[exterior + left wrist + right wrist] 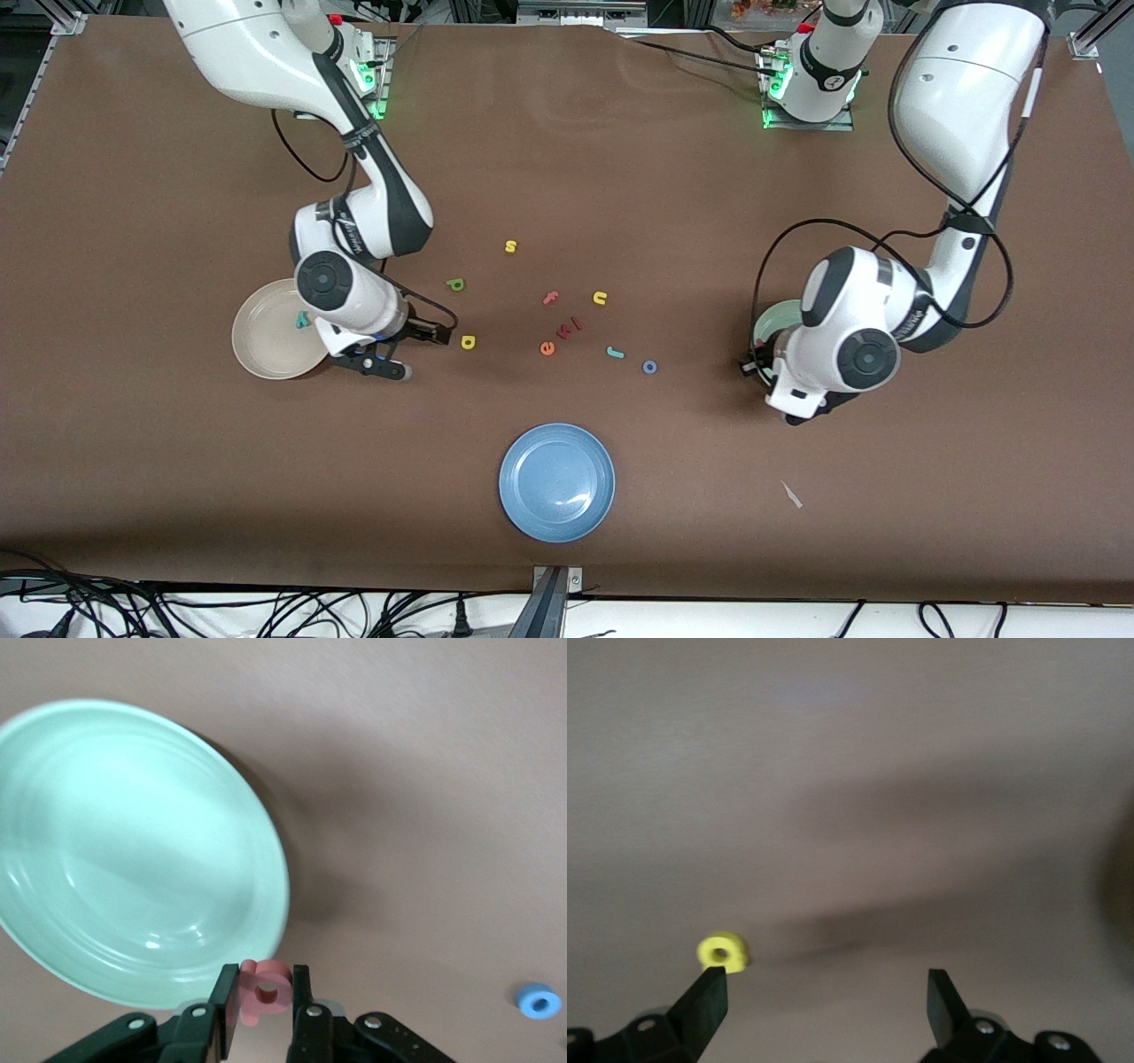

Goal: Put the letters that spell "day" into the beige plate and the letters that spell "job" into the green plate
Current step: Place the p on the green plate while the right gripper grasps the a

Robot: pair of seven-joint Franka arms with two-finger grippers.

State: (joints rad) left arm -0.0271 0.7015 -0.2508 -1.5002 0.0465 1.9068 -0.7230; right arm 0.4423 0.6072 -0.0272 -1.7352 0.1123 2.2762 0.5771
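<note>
The salmon-pink b [266, 992] is pinched in my left gripper [265, 980], which is shut on it just over the rim of the green plate [133, 850]. That plate [780, 317] lies mostly hidden under the left arm. My right gripper [417, 352] hangs open and empty beside the beige plate [261, 341], which holds the teal y [302, 320]. The yellow a [468, 341] lies on the table close to one right fingertip [709, 988]. The green d [455, 284], teal j [615, 353] and blue o [649, 366] lie on the table between the plates.
A blue plate [556, 481] sits nearer the front camera. Loose letters lie mid-table: a yellow s [510, 246], a pink f [550, 298], a yellow u [600, 298], an orange e [547, 348] and a small pink piece [568, 327].
</note>
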